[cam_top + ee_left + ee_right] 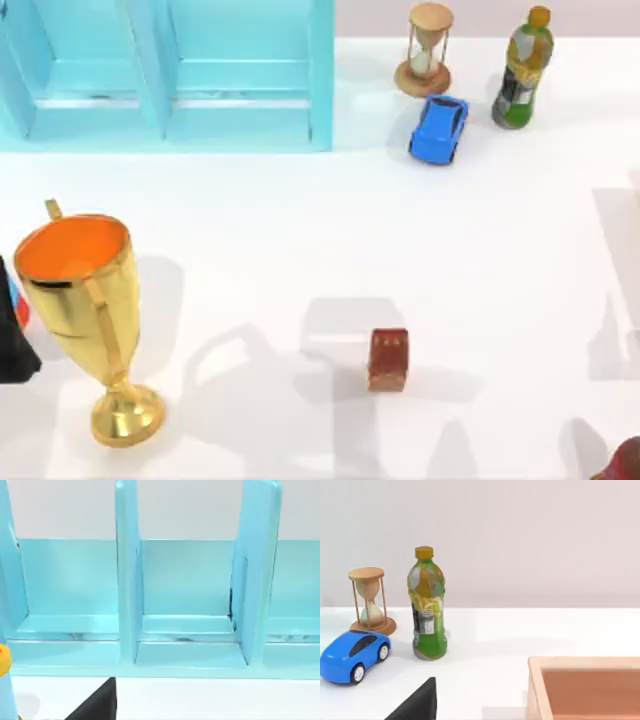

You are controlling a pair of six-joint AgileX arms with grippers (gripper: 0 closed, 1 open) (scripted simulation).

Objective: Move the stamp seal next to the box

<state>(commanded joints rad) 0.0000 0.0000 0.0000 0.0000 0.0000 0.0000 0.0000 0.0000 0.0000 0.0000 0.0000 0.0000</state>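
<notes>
The stamp seal [388,359] is a small reddish-brown mottled block. It lies on the white table in the front middle of the top view, with nothing touching it. The box [585,685] is an open, light wooden container, seen close by in the right wrist view. A dark part of my left arm [12,345] sits at the table's left edge, beside the trophy. A dark edge of my left gripper [95,707] faces the blue shelf unit. In the right wrist view a dark edge of my right gripper [415,702] shows above the table, near the box.
A blue shelf unit [170,75] spans the back left. A tall gold trophy [85,310] stands at the front left. At the back right are an hourglass [427,50], a blue toy car [439,129] and a green bottle [523,68]. A dark red shape [625,462] sits in the front right corner.
</notes>
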